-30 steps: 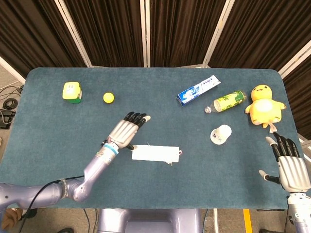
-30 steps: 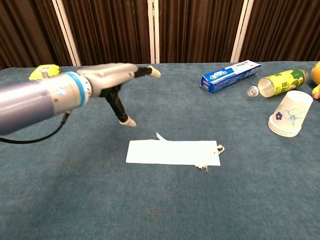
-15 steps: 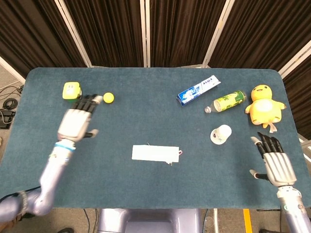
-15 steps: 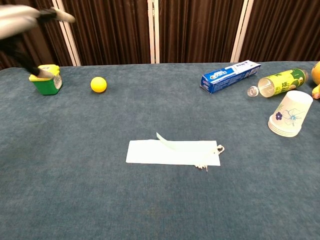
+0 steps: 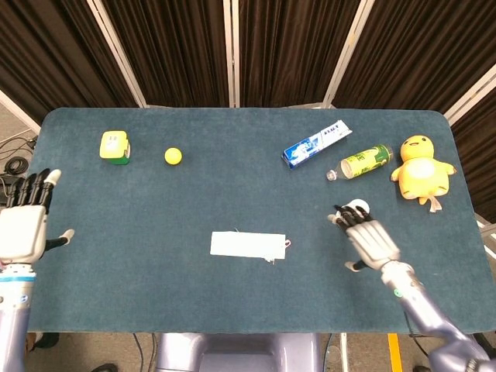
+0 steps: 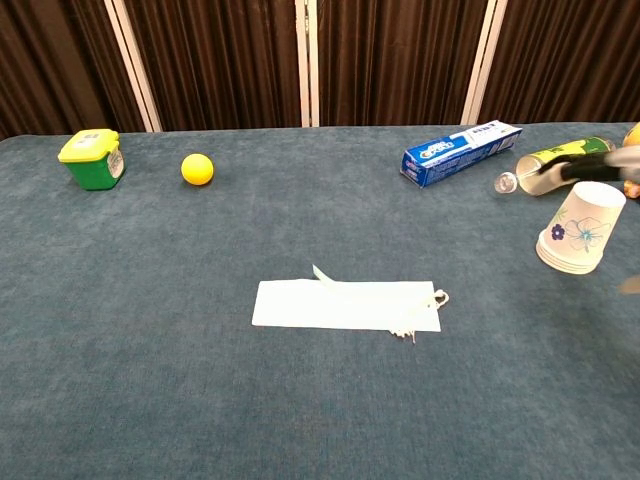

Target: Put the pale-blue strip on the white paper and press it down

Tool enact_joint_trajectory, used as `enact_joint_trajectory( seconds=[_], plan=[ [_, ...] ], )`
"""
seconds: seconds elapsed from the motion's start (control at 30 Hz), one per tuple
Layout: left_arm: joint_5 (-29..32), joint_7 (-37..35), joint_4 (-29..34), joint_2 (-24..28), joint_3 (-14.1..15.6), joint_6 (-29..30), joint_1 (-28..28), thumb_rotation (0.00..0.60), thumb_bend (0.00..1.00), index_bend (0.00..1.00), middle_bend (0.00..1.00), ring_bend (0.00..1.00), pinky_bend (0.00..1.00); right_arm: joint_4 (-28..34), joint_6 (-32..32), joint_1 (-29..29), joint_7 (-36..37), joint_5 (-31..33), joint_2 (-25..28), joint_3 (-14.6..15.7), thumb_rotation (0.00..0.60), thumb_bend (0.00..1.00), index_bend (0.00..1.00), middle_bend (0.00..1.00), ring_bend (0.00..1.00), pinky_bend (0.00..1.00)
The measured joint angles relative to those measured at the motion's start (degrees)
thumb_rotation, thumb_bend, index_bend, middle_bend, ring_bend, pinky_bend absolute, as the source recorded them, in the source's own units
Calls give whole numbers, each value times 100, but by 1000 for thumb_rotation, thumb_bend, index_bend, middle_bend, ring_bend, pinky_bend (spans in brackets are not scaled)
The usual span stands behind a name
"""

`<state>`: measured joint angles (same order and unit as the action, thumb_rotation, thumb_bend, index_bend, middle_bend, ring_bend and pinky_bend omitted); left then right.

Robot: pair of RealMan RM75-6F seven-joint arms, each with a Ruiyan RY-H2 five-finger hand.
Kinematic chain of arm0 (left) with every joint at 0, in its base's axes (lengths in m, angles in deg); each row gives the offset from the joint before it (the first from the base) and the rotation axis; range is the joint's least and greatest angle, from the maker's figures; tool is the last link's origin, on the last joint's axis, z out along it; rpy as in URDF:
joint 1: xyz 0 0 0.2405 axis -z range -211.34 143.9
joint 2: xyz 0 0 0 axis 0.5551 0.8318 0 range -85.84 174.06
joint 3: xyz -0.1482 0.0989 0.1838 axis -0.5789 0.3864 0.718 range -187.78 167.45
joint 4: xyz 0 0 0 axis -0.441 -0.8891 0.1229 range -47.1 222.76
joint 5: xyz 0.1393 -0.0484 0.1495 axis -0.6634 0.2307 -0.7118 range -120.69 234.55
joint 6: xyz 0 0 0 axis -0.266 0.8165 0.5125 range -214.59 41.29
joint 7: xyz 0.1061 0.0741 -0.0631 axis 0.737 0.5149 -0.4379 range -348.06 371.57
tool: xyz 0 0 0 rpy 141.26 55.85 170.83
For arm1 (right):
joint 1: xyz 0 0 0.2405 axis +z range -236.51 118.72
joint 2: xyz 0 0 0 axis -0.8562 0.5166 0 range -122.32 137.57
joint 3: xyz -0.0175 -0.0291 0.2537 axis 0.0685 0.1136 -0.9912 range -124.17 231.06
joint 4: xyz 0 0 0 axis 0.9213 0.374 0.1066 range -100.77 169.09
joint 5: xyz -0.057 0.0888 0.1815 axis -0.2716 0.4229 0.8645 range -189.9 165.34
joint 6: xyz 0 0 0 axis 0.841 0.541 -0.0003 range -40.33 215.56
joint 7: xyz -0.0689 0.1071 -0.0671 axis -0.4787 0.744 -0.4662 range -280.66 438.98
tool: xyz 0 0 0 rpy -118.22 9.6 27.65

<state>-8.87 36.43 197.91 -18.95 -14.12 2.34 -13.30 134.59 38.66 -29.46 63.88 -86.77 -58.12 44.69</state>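
Observation:
The white paper (image 5: 248, 245) (image 6: 345, 305) lies flat near the table's front centre. On it lies the pale-blue strip (image 6: 340, 289), along the paper's far edge, its left end curling up. My left hand (image 5: 23, 226) hangs off the table's left edge with fingers spread and holds nothing; the chest view does not show it. My right hand (image 5: 369, 239) hovers right of the paper, just in front of the paper cup (image 5: 356, 209), fingers apart and empty. In the chest view it is only a blur (image 6: 598, 166) at the right edge.
A toothpaste box (image 5: 316, 143), a green bottle (image 5: 364, 161) and a yellow duck plush (image 5: 421, 172) lie at the back right. A yellow ball (image 5: 173, 156) and a yellow-green container (image 5: 115, 147) sit at the back left. The cup stack (image 6: 582, 230) stands upside down.
My left hand swept away from beside the paper to the far left edge of the table. My right hand came in from the right edge to just in front of the cup.

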Motion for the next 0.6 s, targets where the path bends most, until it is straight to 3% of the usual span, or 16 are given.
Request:
enact_joint_trajectory(
  seconds=[0.3,0.6],
  plan=[
    [-199,-226,-180,35,28,-136,-159,600,136,0,0,0,0,-161,1257,1174,-100,875,-715,-207,600,171,199,0,0,0],
    [-275,-296,-280,22,-64,-310,-199,600,138,0,0,0,0,-558,1398,2045,-692,1901,-1445,-188,600,530,227,0,0,0]
  ],
)
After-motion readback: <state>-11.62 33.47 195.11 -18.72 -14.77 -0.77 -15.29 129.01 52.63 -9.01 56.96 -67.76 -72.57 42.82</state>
